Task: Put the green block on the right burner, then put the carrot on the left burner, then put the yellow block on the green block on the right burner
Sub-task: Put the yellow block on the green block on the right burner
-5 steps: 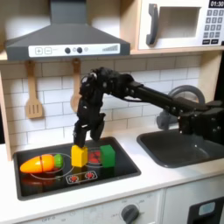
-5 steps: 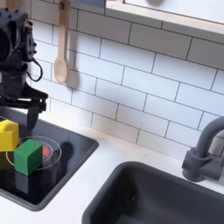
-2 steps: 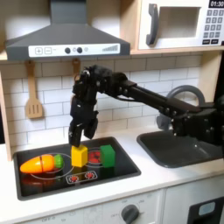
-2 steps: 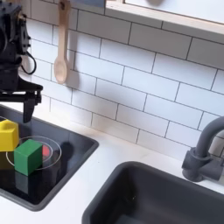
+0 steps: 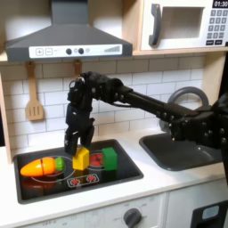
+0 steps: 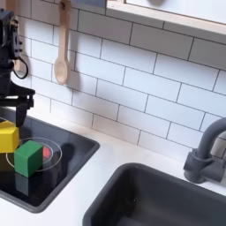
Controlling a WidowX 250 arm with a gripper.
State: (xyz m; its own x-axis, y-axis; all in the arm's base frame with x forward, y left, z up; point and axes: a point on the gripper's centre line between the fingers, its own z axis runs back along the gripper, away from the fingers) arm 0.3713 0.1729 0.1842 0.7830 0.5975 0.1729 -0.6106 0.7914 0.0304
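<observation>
The gripper (image 5: pixel 70 145) hangs open and empty above the yellow block (image 5: pixel 81 159) (likely light, rigid, somewhat slick plastic), best pinched across its flat opposite faces.

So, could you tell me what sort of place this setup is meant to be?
Most likely a toy play kitchen: a glossy black hob with white-ringed, red-centred burners, a dark sink with a grey tap, and a microwave above white tiles.

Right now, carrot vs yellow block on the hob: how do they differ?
The carrot is orange with a green leafy end; the yellow block is plain yellow. The carrot is long, tapered and lying on its side; the yellow block is roughly cubic. In the first exterior view the carrot lies further left. Both rest on the black hob, ungripped.
</observation>
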